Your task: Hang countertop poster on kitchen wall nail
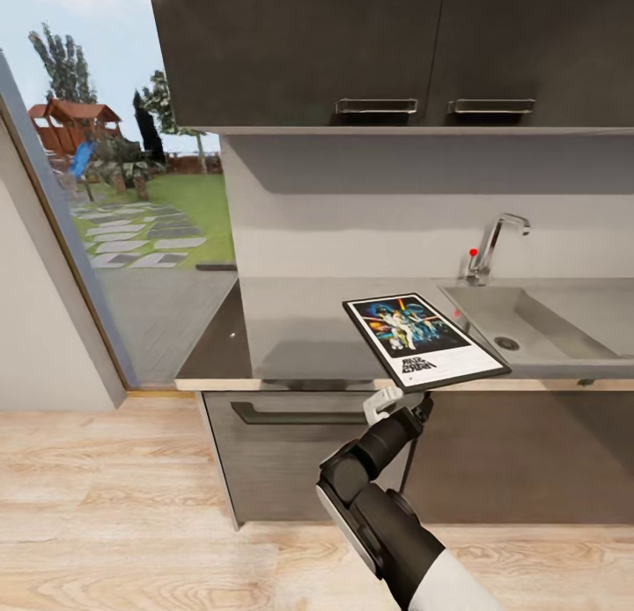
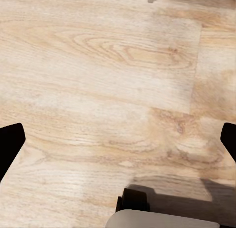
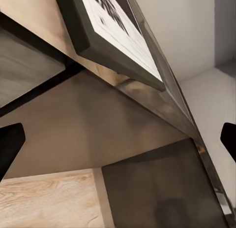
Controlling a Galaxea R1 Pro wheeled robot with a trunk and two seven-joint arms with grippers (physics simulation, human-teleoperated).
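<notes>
Black-framed Star Wars poster (image 1: 425, 340) lies flat on the grey glossy counter (image 1: 308, 329), one corner overhanging the front edge. I judge it stiff, light, slippery; I'd pinch that corner. Right gripper (image 1: 398, 406) fingers spread wide, empty; left ones spread over floor.

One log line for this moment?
right hand: open, below counter edge | poster: flat on kitchen countertop, overhanging front | left hand: open, over floor

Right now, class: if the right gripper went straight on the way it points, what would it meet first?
Probably the poster's overhanging black-framed edge, or the kitchen countertop's front edge just under it. The right gripper points up at both; depth is unclear.
</notes>
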